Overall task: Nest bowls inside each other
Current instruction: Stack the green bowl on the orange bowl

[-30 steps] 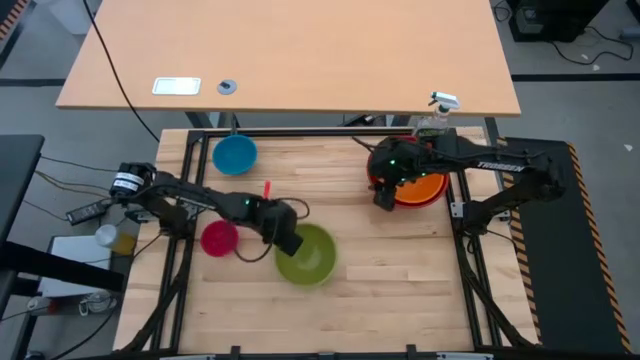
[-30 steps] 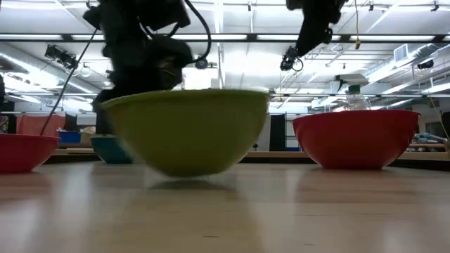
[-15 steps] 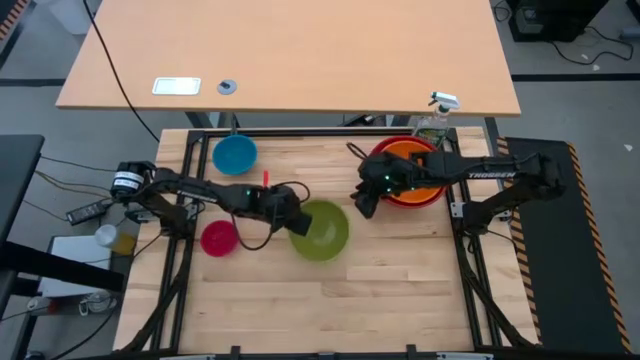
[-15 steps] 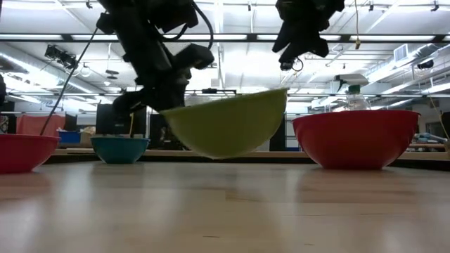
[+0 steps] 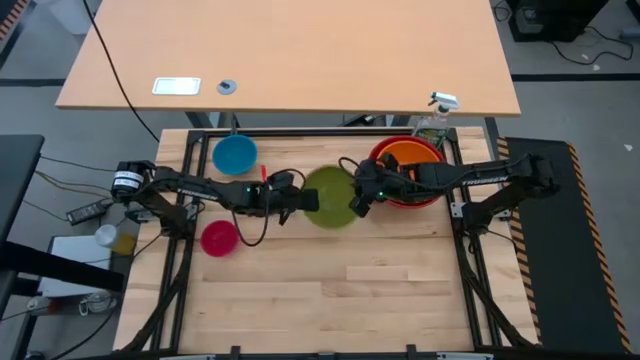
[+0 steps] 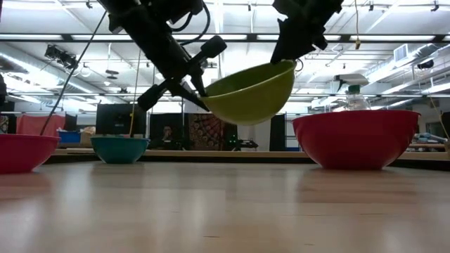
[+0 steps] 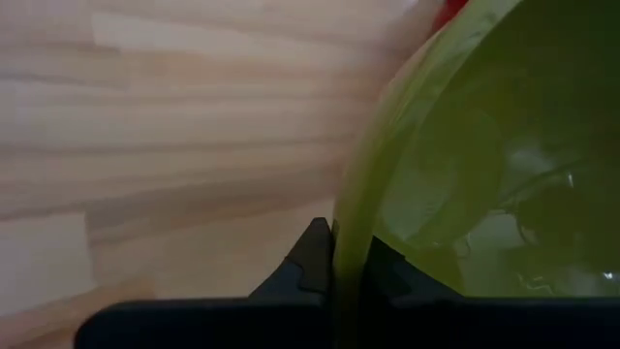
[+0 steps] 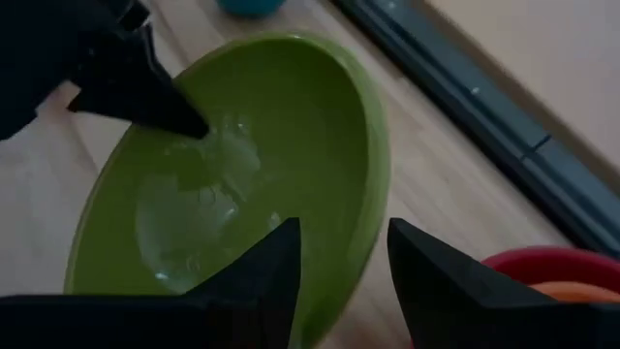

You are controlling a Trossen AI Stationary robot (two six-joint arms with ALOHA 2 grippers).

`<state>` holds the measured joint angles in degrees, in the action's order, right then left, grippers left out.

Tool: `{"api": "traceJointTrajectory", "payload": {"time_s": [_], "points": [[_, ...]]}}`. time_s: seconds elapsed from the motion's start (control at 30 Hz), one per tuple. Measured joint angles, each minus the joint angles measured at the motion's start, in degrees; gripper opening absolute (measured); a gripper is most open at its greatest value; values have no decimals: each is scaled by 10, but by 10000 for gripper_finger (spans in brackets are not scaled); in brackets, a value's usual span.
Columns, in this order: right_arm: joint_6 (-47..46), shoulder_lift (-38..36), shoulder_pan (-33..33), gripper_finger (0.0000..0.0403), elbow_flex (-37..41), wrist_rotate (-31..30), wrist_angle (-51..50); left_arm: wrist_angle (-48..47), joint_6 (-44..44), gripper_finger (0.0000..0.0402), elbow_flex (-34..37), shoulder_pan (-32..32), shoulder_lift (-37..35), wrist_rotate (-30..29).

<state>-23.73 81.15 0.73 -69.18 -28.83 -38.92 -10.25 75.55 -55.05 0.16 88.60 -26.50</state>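
The lime green bowl (image 5: pixel 330 197) hangs tilted above the table's middle, with my left gripper (image 5: pixel 299 204) shut on its left rim. My right gripper (image 5: pixel 357 203) is open at the bowl's right rim (image 8: pixel 376 184), one finger inside and one outside; the right wrist view shows a gap on both sides. The orange bowl (image 5: pixel 412 158) sits inside the red bowl (image 5: pixel 400 196) at the far right. Upright on the table stand the blue bowl (image 5: pixel 235 154) at the far left and the magenta bowl (image 5: pixel 219 238) nearer on the left. My left gripper pinches the green bowl's rim (image 7: pixel 350 233) on its left side, one finger (image 7: pixel 312 260) outside the wall and one (image 7: pixel 386 273) inside. The fingers come from the table's left, slanting down. The bowl (image 6: pixel 249 91) is lifted clear and tilted, its held side lower.
A spray bottle (image 5: pixel 436 112) stands just beyond the red bowl at the far right corner. A black frame (image 5: pixel 300 132) runs along the table's far edge. Bare wood (image 5: pixel 330 290) fills the near half of the table.
My left gripper has lifted the green bowl off the table and carried it toward the far edge and the right, rolling so the bowl tips. My right gripper has come down and left from over the red bowl to the green bowl's right rim.
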Motion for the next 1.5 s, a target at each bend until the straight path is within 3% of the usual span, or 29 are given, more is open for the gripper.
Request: {"api": "traceJointTrajectory", "payload": {"time_s": [0.33, 0.73, 0.83, 1.03, 1.17, 1.3, 1.5], "points": [[-5, 24, -8, 153, -1, -31, 4, 27, -12, 16, 0, -3, 0, -56], [-46, 55, -11, 36, -1, -89, 11, 46, 14, 25, 1, -4, 1, -51], [-35, 58, -11, 26, -1, -89, 17, 52, 16, 59, 2, -5, 1, -37], [-26, 59, -9, 30, -1, -78, 28, 70, 42, 194, 1, -3, 0, -46], [-12, 52, -9, 28, 0, -35, 2, 83, 17, 265, -3, -2, -4, -56], [-30, 35, -12, 28, -25, -52, -94, 88, -16, 295, -2, -3, -13, -55], [-56, -25, -33, 30, -44, -56, -206, 83, -95, 299, -1, -2, -54, -55]]}}
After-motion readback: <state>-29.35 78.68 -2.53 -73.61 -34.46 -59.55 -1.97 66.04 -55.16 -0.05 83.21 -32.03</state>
